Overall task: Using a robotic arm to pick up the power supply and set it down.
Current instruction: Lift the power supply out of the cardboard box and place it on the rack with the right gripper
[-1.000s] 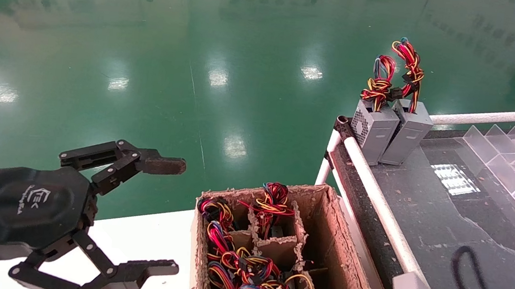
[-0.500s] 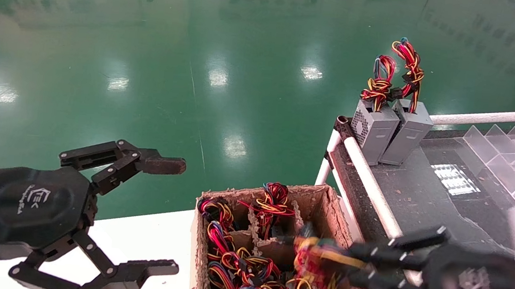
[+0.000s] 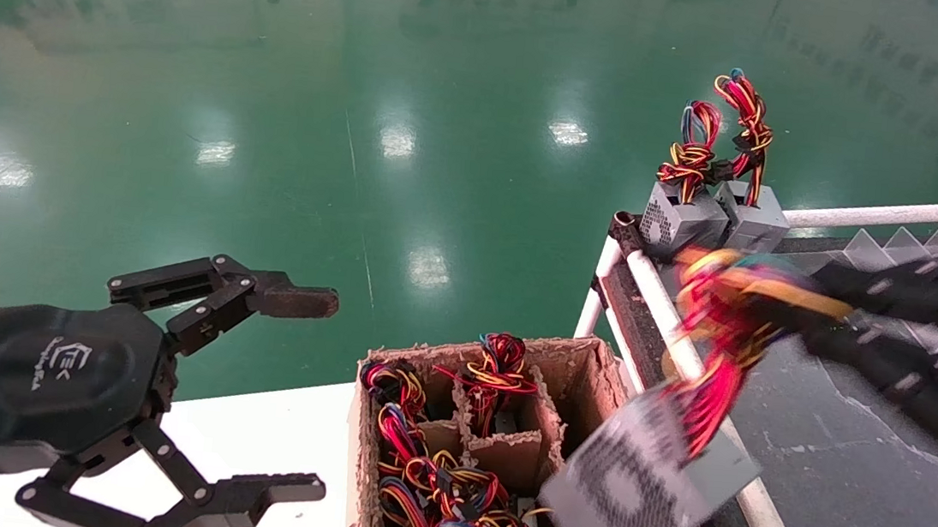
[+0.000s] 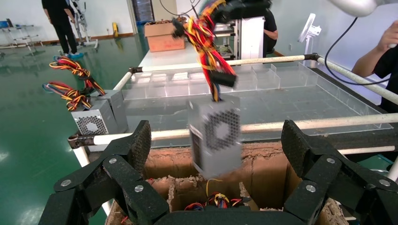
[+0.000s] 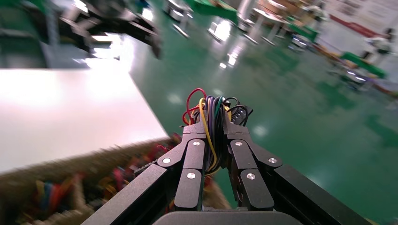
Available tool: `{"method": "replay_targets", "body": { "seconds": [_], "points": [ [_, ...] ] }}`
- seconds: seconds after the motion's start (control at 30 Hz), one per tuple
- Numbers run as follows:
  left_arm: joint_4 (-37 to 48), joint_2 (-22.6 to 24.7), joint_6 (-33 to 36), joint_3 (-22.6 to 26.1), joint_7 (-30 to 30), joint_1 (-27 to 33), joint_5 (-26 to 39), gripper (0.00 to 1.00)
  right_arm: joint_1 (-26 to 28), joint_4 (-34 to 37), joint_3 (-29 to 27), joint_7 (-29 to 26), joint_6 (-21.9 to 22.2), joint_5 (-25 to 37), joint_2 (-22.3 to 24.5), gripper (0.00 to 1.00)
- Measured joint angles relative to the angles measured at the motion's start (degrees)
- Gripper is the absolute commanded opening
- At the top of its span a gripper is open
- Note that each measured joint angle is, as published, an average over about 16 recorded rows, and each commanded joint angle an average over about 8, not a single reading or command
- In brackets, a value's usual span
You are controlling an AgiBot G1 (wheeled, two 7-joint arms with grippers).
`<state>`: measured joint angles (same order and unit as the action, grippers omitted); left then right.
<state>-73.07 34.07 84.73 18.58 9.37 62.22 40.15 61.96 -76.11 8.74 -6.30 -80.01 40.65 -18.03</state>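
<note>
My right gripper (image 3: 808,313) is shut on the red-yellow wire bundle (image 3: 721,322) of a grey power supply (image 3: 645,487). The box hangs tilted in the air, vent face towards me, over the right wall of the cardboard box (image 3: 595,379) and the white rail (image 3: 763,516). In the right wrist view the fingers (image 5: 195,154) pinch the wires (image 5: 211,110); the box body is hidden there. The left wrist view shows the same power supply (image 4: 216,133) dangling above the carton. My left gripper (image 3: 314,395) stays parked open at the left, holding nothing.
The cardboard box has dividers and several more wired power supplies (image 3: 447,494). Two power supplies (image 3: 684,224) stand upright at the black table's far corner. Clear plastic dividers (image 3: 909,246) line the back right. A white table (image 3: 264,425) lies under the left gripper. A person's arm (image 4: 380,56) is nearby.
My right gripper came into view, pulled the power supply up out of the cardboard box by its wires, and swung it up and right over the rail. The left arm has not moved.
</note>
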Motion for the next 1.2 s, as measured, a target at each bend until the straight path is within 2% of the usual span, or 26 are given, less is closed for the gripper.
{"method": "replay_targets", "body": {
  "seconds": [0.37, 0.6, 0.83, 1.2],
  "points": [
    [0.0, 0.0, 0.0, 0.0, 0.0, 0.0, 0.0, 1.00, -0.1, 6.2, -3.6, 3.4, 3.9, 3.5, 7.3, 0.00],
    [0.0, 0.0, 0.0, 0.0, 0.0, 0.0, 0.0, 1.00, -1.2, 13.9, -4.2, 7.2, 5.2, 6.1, 8.9, 0.00],
    [0.0, 0.0, 0.0, 0.0, 0.0, 0.0, 0.0, 1.00, 0.2, 22.1, -3.1, 10.8, 6.5, 9.3, 6.7, 0.00],
    [0.0, 0.0, 0.0, 0.0, 0.0, 0.0, 0.0, 1.00, 7.7, 30.5, 0.3, 11.7, 8.8, 15.2, 0.5, 0.00]
  ]
}}
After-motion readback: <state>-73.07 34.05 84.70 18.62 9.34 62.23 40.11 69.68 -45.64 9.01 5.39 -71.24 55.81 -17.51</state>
